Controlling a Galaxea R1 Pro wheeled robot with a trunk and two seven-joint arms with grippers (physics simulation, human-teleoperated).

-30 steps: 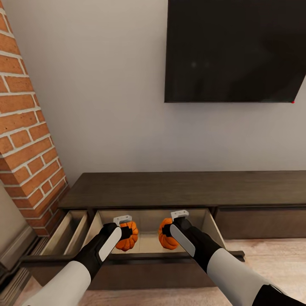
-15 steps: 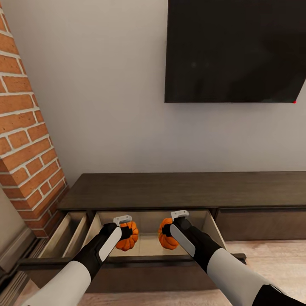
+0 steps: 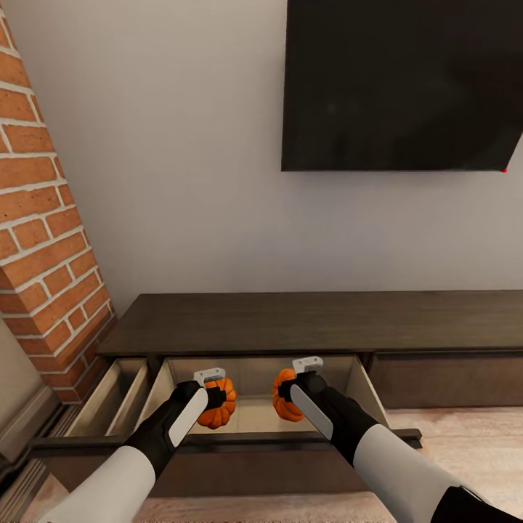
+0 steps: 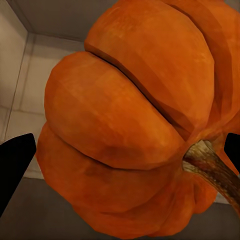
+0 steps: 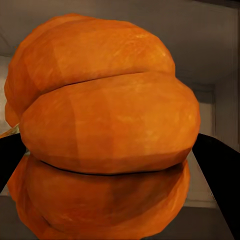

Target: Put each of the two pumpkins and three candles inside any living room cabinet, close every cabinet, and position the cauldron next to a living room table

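Left gripper (image 3: 216,396): jaws closed on the left pumpkin (image 3: 219,403), held over the open middle drawer (image 3: 254,418), near its left wall.
Right gripper (image 3: 285,392): jaws closed on the right pumpkin (image 3: 285,398), held over the same drawer, toward its right wall.
Left wrist view: left pumpkin (image 4: 135,120) between dark fingertips (image 4: 15,165), stem sideways, pale drawer floor behind.
Right wrist view: right pumpkin (image 5: 105,130) between dark fingertips (image 5: 217,172).
Pumpkins: apart, side by side.
Side drawer (image 3: 112,396): also open, at the cabinet's left end.
Cabinet (image 3: 319,323): dark top, against the wall.
Beyond: brick column (image 3: 43,218) left, black screen (image 3: 403,83) on the wall.
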